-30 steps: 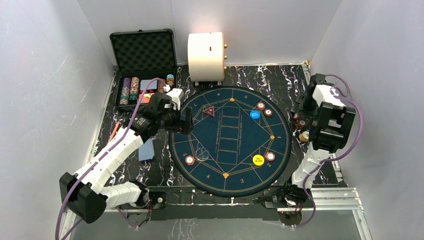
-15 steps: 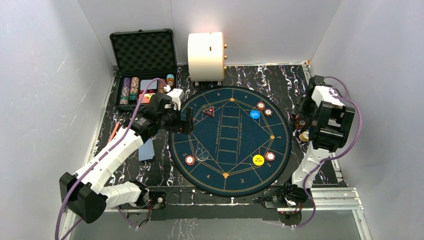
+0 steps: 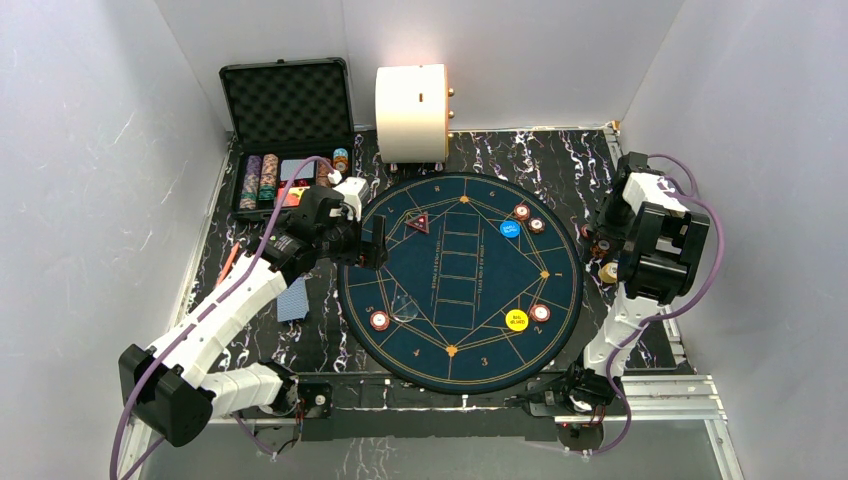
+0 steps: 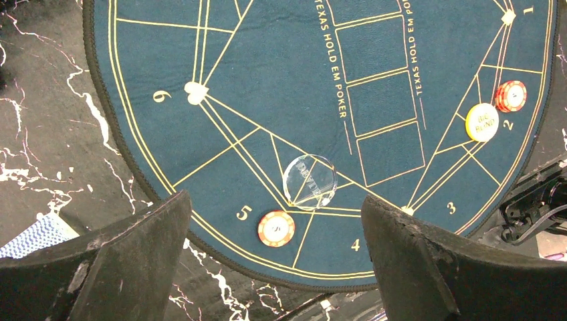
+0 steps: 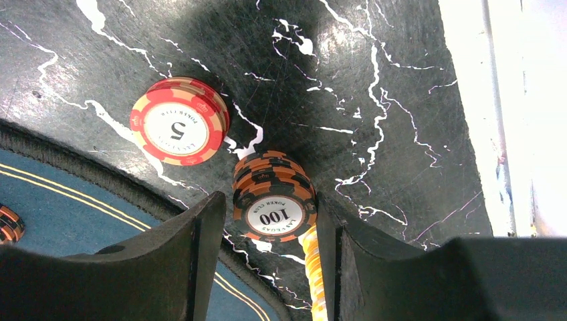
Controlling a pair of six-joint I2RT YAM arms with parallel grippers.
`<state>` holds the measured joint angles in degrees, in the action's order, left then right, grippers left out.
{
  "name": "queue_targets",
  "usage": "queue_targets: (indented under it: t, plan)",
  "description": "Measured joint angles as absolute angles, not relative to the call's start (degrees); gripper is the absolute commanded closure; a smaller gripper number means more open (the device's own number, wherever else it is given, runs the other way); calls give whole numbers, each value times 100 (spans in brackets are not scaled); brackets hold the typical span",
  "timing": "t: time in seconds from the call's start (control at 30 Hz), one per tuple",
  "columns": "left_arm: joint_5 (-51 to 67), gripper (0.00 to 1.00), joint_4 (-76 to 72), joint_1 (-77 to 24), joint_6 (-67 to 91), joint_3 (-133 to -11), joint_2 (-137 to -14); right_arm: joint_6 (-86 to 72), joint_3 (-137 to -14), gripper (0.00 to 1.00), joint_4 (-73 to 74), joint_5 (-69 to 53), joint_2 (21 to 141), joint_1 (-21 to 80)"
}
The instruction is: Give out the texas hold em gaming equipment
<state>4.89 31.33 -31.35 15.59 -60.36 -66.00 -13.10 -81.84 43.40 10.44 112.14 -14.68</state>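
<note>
The round blue poker mat (image 3: 460,345) carries a red triangular marker (image 3: 417,223), a blue button (image 3: 509,229), a yellow button (image 3: 517,321), a clear dealer disc (image 3: 405,305) and several red-and-white chips, one by seat 5 (image 3: 379,321). My left gripper (image 3: 375,243) hovers open and empty over the mat's left edge; its view shows the seat-5 chip (image 4: 276,228) and the disc (image 4: 309,182). My right gripper (image 3: 603,255) is right of the mat, its open jaws straddling an orange-black "100" chip stack (image 5: 274,200). A cream-yellow stack (image 5: 313,267) stands by its right finger and a red "5" stack (image 5: 179,120) stands beyond.
The open black case (image 3: 288,130) with chip rows stands at the back left, the big cream cylinder (image 3: 411,112) behind the mat. Blue-backed cards (image 3: 292,298) lie left of the mat, under my left arm. White walls close in on both sides.
My right wrist has shifted very slightly over the chip stacks. The left arm and the pieces on the mat have not moved.
</note>
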Motion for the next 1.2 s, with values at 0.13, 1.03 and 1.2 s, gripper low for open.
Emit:
queue_targets:
  t: [0.13,1.03,1.2]
  plan:
    - [489,2,3135,-3135,1557,-6036,-6600,-1310,-8184,41,4340,1055,11216,-1466]
    - [499,2,3146,-3133,1566,-6036,-6580,-1520,-8036,68,4735,993,10189,-1326]
    - [550,2,3173,-3124,1678,-6036,-6386,-1737,-7878,68,4943,987,9452,-797]
